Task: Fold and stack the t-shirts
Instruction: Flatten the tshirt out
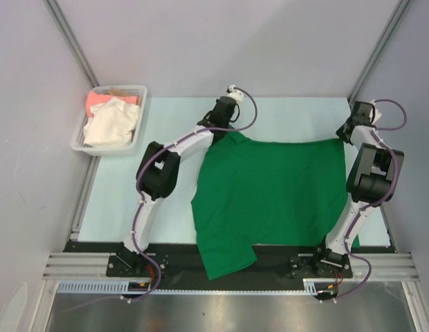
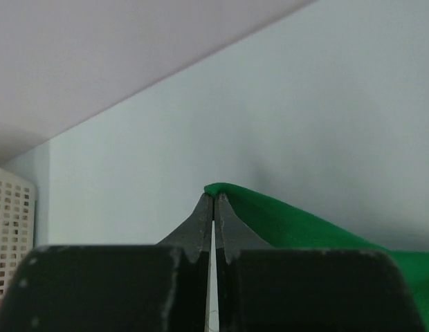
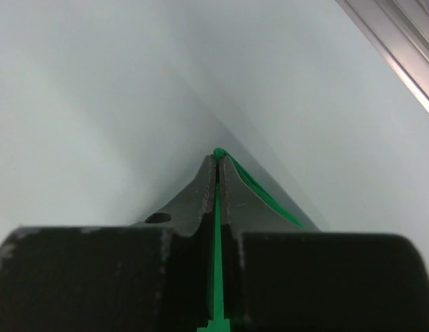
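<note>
A bright green t-shirt (image 1: 270, 190) lies spread over the table, its near sleeve hanging over the front edge. My left gripper (image 1: 228, 128) is shut on the shirt's far left corner; in the left wrist view the green cloth (image 2: 284, 221) peeks over the tips of the left gripper (image 2: 213, 197). My right gripper (image 1: 344, 135) is shut on the far right corner; in the right wrist view a green strip (image 3: 216, 277) runs between the fingers of the right gripper (image 3: 218, 159). Cream-white (image 1: 111, 123) and salmon-pink (image 1: 97, 102) t-shirts lie crumpled in the basket.
The white lattice basket (image 1: 136, 133) stands at the table's far left corner and shows at the left edge (image 2: 10, 228) of the left wrist view. Grey walls close in the table at the back and sides. An aluminium rail (image 1: 228, 266) runs along the front.
</note>
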Robot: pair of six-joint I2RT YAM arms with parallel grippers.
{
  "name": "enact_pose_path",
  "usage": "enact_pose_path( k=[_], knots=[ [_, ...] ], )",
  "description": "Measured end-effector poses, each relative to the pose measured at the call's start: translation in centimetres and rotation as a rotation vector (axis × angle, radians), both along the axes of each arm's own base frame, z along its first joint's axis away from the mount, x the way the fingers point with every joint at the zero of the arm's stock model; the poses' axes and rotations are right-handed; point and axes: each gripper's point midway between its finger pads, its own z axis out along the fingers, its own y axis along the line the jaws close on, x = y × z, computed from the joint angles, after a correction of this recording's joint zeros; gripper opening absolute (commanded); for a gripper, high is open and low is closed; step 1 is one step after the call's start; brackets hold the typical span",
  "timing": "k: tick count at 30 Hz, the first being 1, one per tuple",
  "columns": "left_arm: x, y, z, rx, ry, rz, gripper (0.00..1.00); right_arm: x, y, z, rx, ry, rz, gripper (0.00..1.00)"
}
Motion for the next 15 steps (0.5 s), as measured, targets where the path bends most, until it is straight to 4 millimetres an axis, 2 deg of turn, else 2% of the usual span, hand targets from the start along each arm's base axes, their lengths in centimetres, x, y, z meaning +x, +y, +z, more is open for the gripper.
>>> enact_pose_path(
  k=[4, 8, 11, 15],
  knots=[
    [0.7, -0.7, 2.6, -0.064, -0.045, 0.011, 0.0, 1.1, -0.2, 1.4, 0.018, -0.026, 0.02, 0.0],
    [0.5, -0.7, 2.1, -0.069, -0.024, 0.011, 0.0, 2.3, -1.5, 2.0, 0.041, -0.042, 0.018, 0.0],
    [0.7, -1.1, 2.2, -0.078, -0.007, 0.001, 0.0, 3.1, -2.1, 0.9, 0.068, -0.016, 0.021, 0.0],
    [0.7, -2.1, 2.9, -0.142, 0.012, -0.027, 0.0, 1.9, -2.1, -1.0, 0.104, 0.065, 0.007, 0.0]
  ],
)
